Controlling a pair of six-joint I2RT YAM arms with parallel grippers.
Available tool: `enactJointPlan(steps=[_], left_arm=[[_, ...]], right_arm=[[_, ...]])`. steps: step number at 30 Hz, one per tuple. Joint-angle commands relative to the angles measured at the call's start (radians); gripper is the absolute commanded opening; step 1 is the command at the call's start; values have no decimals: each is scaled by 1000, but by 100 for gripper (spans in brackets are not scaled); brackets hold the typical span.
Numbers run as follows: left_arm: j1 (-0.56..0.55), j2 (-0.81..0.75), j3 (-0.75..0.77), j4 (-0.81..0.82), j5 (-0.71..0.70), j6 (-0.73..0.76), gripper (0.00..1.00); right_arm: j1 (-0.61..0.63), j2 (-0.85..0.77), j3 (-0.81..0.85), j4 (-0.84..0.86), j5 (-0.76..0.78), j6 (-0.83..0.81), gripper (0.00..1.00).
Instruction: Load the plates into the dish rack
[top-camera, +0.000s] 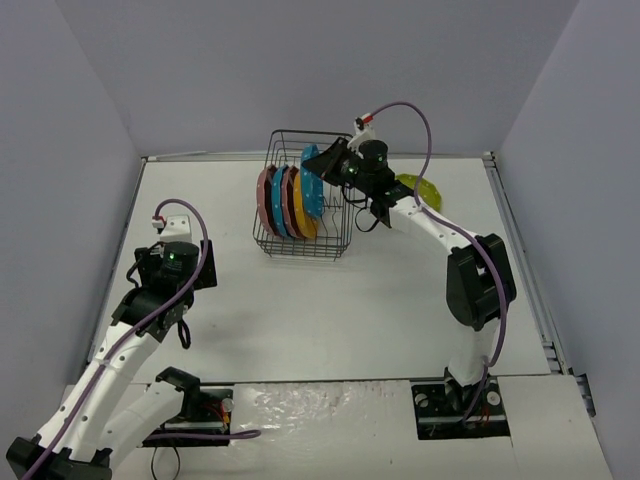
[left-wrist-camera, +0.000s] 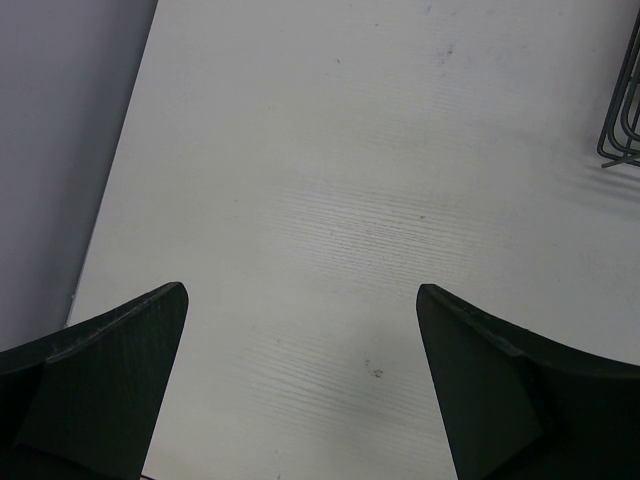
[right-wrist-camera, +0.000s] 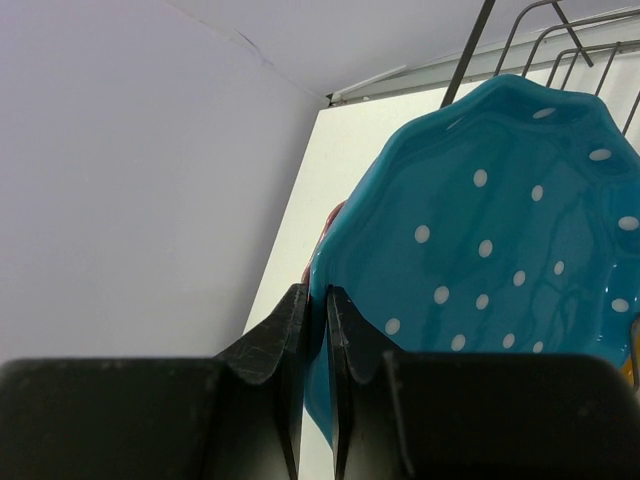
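Note:
The black wire dish rack (top-camera: 338, 236) stands at the back middle of the table. A pink plate (top-camera: 264, 200), a blue plate (top-camera: 279, 207), a second pink plate (top-camera: 290, 198) and an orange plate (top-camera: 302, 215) stand upright in it. My right gripper (top-camera: 327, 165) is shut on the rim of a second blue plate (top-camera: 312, 187), holding it upright over the rack's right end; in the right wrist view the gripper (right-wrist-camera: 317, 292) pinches this plate's (right-wrist-camera: 500, 230) edge. A lime green plate (top-camera: 421, 189) lies on the table behind the right arm. My left gripper (top-camera: 158, 322) is open and empty, seen also in the left wrist view (left-wrist-camera: 300, 300).
Grey walls close in the table on the left, back and right. The rack's corner (left-wrist-camera: 625, 110) shows at the top right of the left wrist view, far from the left fingers. Rack wires (right-wrist-camera: 480, 40) rise behind the held plate.

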Motion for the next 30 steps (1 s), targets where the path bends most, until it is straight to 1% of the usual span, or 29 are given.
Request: enactJointPlan(steps=[1, 4, 6, 9, 14, 16, 18, 21, 22, 24, 28, 30], left_arm=[[-4, 0, 18, 54, -11, 17, 97], [-4, 0, 19, 54, -8, 18, 97], [-4, -2, 18, 54, -10, 19, 97], [-4, -2, 18, 54, -10, 17, 97], [-4, 1, 18, 56, -8, 19, 97], [-4, 0, 18, 56, -10, 19, 97], [-4, 0, 17, 57, -8, 19, 97], [-4, 1, 17, 59, -7, 20, 97], [-4, 0, 17, 59, -7, 20, 97], [-4, 1, 17, 59, -7, 21, 97], [-4, 0, 17, 59, -7, 22, 97], [-4, 1, 17, 59, -7, 21, 97]], right_arm=[[-17, -63, -32, 283, -13, 23, 0], [-27, -71, -67, 293, -14, 31, 0], [-35, -74, -110, 346, -25, 52, 0], [-40, -83, -134, 348, -24, 63, 0], [-38, -77, -89, 173, -5, -62, 0], [-38, -70, -85, 151, 5, -78, 0], [-36, -64, -76, 113, 14, -105, 9], [-34, -46, -51, 46, 19, -150, 33], [-33, -43, -41, 28, 24, -158, 39], [-31, -39, -27, 5, 35, -173, 44], [-31, -35, 13, -51, 50, -216, 49], [-31, -49, 33, -107, 70, -248, 53]])
